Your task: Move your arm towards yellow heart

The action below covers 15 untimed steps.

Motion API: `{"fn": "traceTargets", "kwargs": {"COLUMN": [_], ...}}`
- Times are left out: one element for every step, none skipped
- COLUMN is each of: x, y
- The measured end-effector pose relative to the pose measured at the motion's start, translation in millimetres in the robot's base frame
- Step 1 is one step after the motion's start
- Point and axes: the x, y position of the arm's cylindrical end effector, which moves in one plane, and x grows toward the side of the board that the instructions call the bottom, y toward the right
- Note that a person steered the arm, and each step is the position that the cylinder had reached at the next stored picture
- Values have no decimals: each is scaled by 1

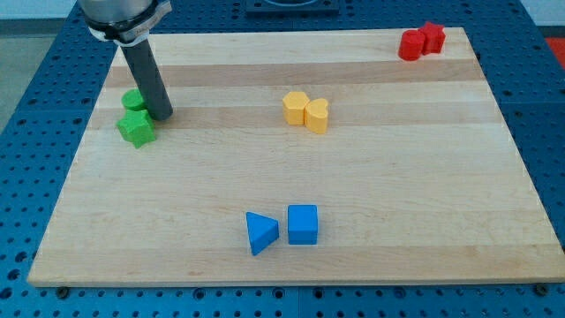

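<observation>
The yellow heart (317,115) lies near the middle of the wooden board (397,194), touching a second yellow block (296,107) on its left. My tip (161,115) is far to the left of the heart, at the board's upper left, right beside two green blocks: a round green block (133,100) and a green star-like block (136,128). The rod rises up and to the left out of the view's top.
Two red blocks (420,41) sit together at the board's top right corner. A blue triangle (260,232) and a blue cube (302,224) lie side by side near the view's bottom. A blue perforated table surrounds the board.
</observation>
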Motion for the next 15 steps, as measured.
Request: {"fn": "traceTargets", "kwargs": {"x": [0,10,29,38,49,66,61,49,24,14,14,16,32,47,43], "y": [0,26,48,78,121,173,241,303,333,334,320,298,281,266,266]}}
